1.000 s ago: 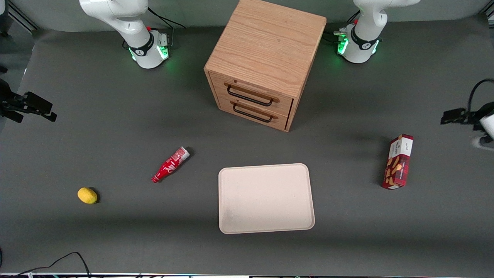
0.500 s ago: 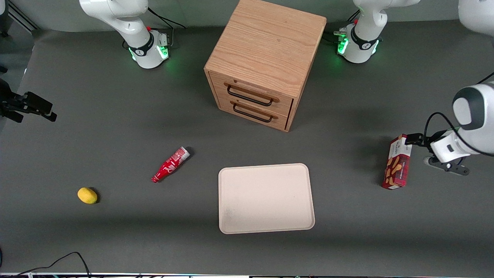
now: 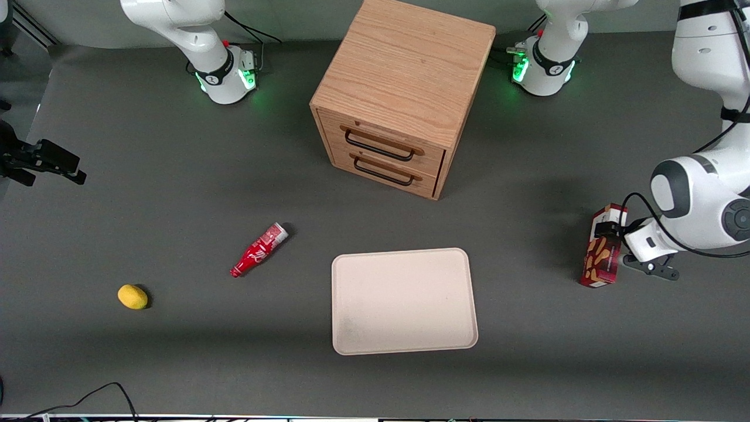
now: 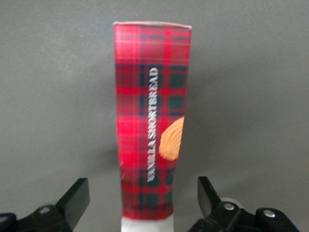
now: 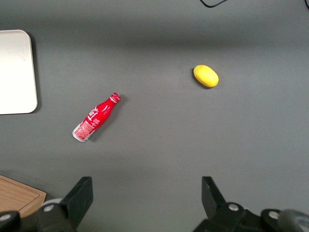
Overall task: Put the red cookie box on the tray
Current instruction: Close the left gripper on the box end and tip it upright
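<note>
Since half a second ago the working arm has swung in closer from the table's edge, bringing the left gripper (image 3: 609, 234) over the farther end of the slim dark-red plaid cardboard cookie box (image 3: 603, 249), which has not shifted on the dark grey mat (image 3: 176, 193). From the wrist camera the gripper (image 4: 144, 193) stands spread wide, one black finger (image 4: 76, 195) on each side of the cookie box (image 4: 150, 140) with clear mat showing between pad and cardboard, so nothing is clamped yet. That straddle across the narrow width looks deliberate: the box's slim sides give the short span the fingers can close on, and lining up along its length should keep it from twisting when pinched. The box lies well apart from the large flat beige tray (image 3: 404, 346) with its low rim, toward the working arm's end of the table, so the carry is not begun. The light oak two-drawer cabinet (image 3: 404, 76), the small red bottle (image 3: 259, 250) and the yellow lemon (image 3: 132, 296) lie clear of that path.
</note>
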